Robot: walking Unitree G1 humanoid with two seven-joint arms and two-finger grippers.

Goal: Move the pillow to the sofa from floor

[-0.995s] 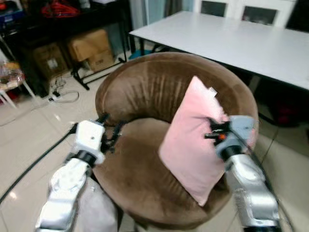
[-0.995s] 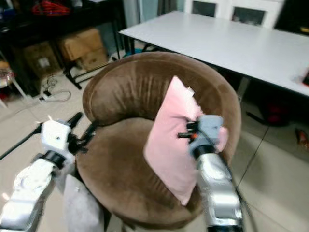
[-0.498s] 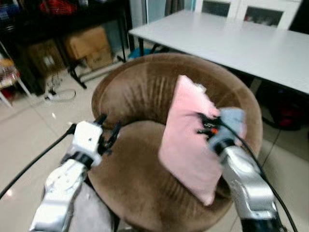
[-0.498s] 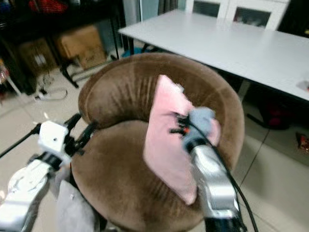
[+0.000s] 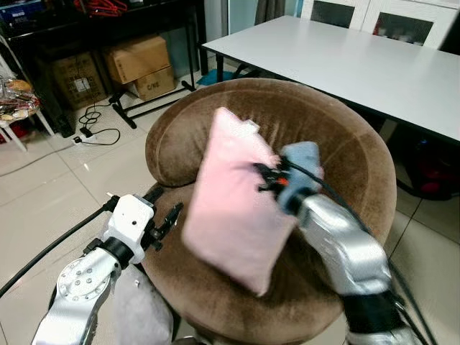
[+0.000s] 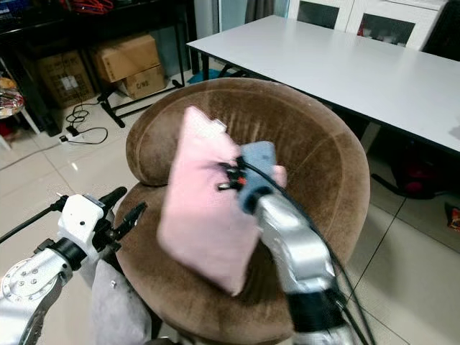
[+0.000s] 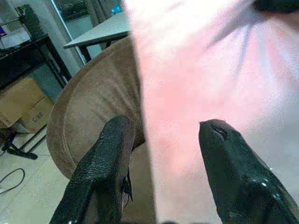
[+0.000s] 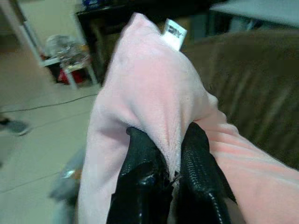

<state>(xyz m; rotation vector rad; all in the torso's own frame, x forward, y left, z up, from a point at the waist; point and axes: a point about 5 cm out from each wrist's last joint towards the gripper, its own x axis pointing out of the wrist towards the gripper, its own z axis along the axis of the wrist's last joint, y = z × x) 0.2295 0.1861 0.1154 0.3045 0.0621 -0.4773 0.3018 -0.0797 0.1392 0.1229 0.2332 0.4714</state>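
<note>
Our right gripper [image 8: 170,175] is clenched on the pink pillow [image 5: 233,205], mid-frame above the brown sofa [image 5: 338,158]. Our left gripper [image 7: 161,168] is released at lower left.

Looks like a lived-in home, a living and dining room. Round brown velvet armchair [image 5: 338,151] beside a long white table [image 5: 359,65] on pale tiled floor [image 5: 43,194]. Cardboard boxes [image 5: 136,61] stowed under a dark rack.

- I see the pillow [image 5: 233,201] motion-blurred along its lower edge; it hides part of the sofa [image 5: 345,154] seat.
- Right gripper [image 8: 170,161]: pillow fabric is pinched between its fingers [image 8: 140,158].
- The tabletop [image 5: 359,61] is cut off by the frame edge.
</note>
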